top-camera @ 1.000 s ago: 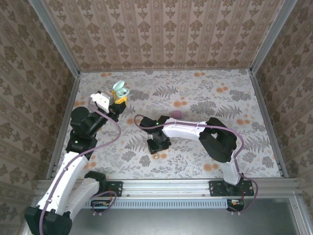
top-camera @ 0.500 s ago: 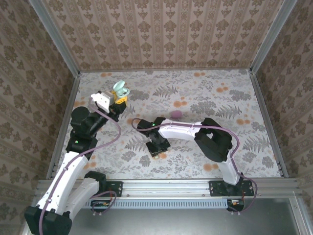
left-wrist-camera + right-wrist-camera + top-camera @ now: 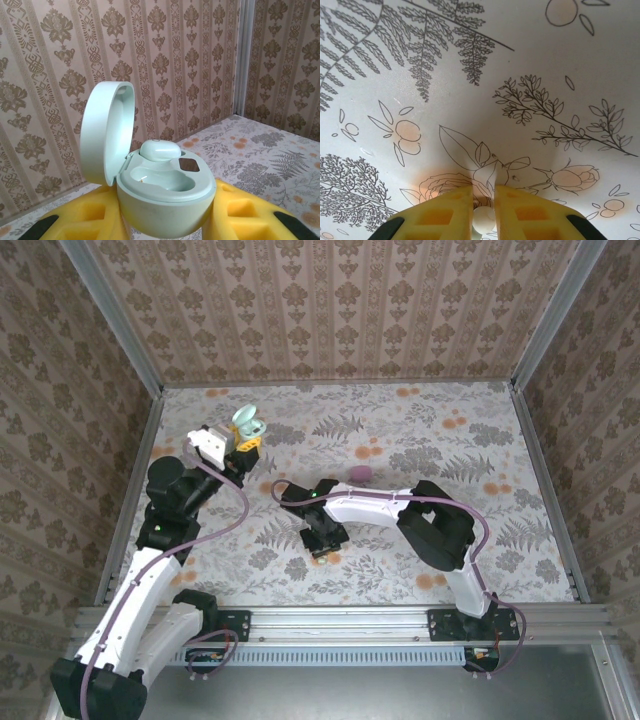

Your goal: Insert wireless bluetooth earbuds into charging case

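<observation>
I hold the open mint case in the left pincer at ten o'clock, free socket up, so the pale earbud pinched in the right pincer can drop in.

Floral-print table cover spans mid-frame; damask wallpaper panels rise above, an aluminium rail edges the bottom.

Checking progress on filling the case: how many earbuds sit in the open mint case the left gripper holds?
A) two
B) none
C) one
C: the mint case has one pale earbud seated at the back, and the slot in front of it is empty.
</observation>
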Action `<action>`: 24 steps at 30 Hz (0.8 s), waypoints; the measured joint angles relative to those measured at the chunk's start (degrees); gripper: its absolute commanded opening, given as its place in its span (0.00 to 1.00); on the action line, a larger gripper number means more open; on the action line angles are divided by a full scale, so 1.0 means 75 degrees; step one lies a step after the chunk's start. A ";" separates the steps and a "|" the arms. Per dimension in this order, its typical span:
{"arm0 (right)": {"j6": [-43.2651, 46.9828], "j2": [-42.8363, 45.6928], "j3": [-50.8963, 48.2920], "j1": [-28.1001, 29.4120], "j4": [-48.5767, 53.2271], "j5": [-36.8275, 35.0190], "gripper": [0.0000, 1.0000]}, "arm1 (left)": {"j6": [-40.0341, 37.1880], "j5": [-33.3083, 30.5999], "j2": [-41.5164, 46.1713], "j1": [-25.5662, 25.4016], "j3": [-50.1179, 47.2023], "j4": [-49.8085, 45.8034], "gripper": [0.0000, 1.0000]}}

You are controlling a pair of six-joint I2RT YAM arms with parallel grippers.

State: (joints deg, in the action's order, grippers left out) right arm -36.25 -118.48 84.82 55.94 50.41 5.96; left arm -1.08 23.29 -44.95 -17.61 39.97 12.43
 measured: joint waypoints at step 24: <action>0.0181 0.1207 -0.0918 -0.0166 -0.0478 -0.0189 0.40 | 0.0000 0.0000 -0.0015 -0.0055 0.0000 0.0052 0.31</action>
State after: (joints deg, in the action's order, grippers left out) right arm -34.89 -109.43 77.93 54.70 46.83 4.54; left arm -1.08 23.29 -45.06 -18.02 39.97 12.82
